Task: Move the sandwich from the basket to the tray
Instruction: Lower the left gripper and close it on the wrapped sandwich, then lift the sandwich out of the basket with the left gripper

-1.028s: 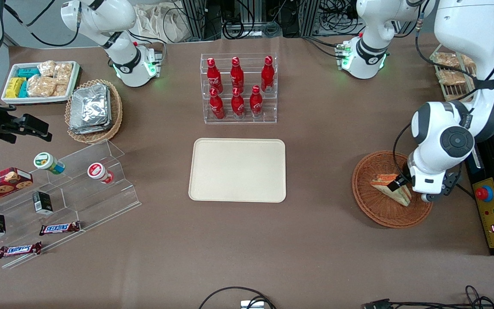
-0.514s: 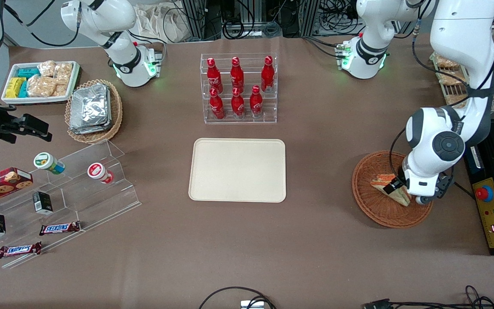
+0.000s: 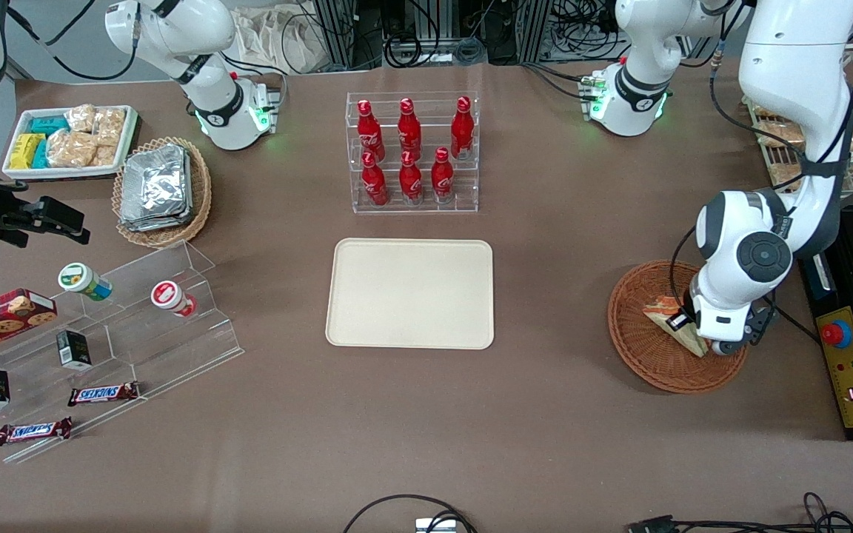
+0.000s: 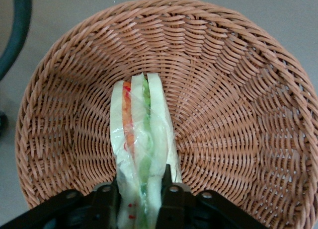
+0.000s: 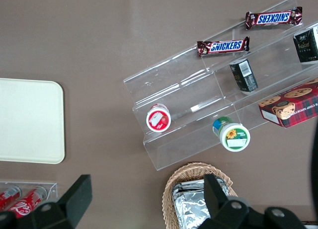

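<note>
left wrist view shows the gripper (image 4: 140,189) down in the wicker basket (image 4: 238,114), its two dark fingers (image 4: 107,199) set one on each bread face of the plastic-wrapped sandwich (image 4: 141,134). the jaws stand narrow, closed onto the wedge's wide end, and the wrap looks pinched between them. the sandwich stands on edge on the basket floor, its orange and green layers showing, its tip pointing away from the fingers.

the risk, as i judge it, lies in the grip being at one end only. the wrap is slick and the bread soft, so on the lift the free tip may droop or the wedge may slide out, falling back into the basket or onto the table short of the tray (image 3: 410,293). a harder squeeze would likely crush the bread. the basket is light, and could drag along if the wedge catches its wall.

front view gives what the wrist camera lacks: the cream tray lies well apart from the basket (image 3: 645,363), toward the parked arm's end, with bare table between. there the arm covers only part of the sandwich (image 3: 669,314), and the finger contact is hidden.
</note>
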Robot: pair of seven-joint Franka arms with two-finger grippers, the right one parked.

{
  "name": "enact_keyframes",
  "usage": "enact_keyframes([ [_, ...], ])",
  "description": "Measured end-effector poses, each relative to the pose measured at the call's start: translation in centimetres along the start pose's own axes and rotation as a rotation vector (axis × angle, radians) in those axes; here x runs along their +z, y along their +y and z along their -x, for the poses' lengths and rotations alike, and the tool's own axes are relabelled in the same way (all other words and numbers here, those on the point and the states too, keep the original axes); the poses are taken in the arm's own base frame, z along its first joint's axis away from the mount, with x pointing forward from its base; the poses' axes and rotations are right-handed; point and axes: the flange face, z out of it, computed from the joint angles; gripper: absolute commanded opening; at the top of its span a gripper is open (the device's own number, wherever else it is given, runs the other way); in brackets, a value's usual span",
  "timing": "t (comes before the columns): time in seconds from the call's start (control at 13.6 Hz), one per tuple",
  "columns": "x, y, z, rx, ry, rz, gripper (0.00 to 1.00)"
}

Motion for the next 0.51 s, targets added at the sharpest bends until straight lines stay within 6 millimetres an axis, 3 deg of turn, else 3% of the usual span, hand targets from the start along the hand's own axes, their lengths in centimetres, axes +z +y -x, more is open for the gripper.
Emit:
enact_keyframes([
  [0.15, -0.4, -0.2, -0.1, 0.032, 0.000, -0.032, 0.00],
  [0.29, -2.9, -0.4, -0.7, 0.094, -0.015, -0.061, 0.00],
  [0.37, -5.4, -0.5, -1.3, 0.147, -0.018, -0.072, 0.00],
  [0.51, -12.3, 0.2, -1.8, 0.306, -0.017, -0.087, 0.00],
])
